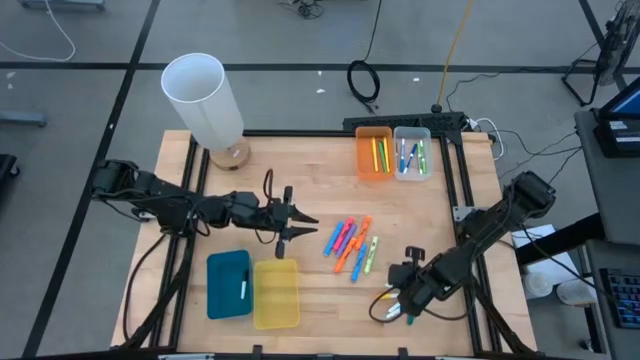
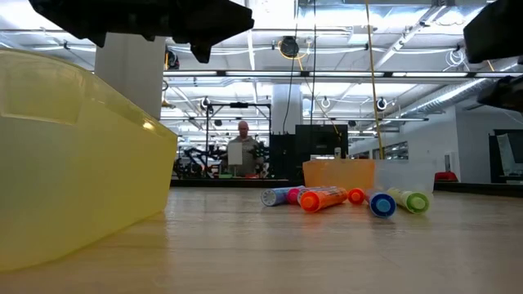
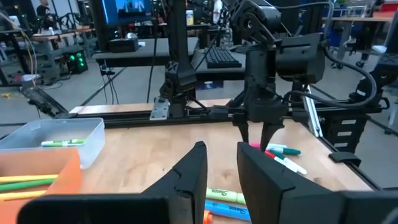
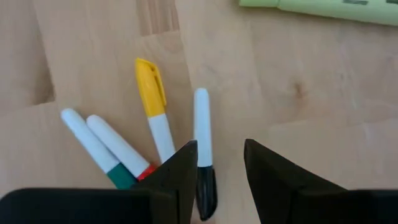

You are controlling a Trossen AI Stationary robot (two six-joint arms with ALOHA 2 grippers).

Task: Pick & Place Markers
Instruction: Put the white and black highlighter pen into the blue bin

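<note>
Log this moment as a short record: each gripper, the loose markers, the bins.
left gripper: open, empty, above the table between the yellow bin and the highlighter pile
right gripper: open, low over four thin markers
orange bin: holds yellow and green markers
clear bin: holds several markers
teal bin: one white marker inside
white cylinder: at the table's far left corner

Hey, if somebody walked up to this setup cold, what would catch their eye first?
Probably the bright heap of highlighters in the middle of the wooden table, with the left gripper hovering just beside it. Next, the right gripper, open right over a fan of thin white markers near the table's front right. The big white cylinder at the back left corner also stands out.
</note>
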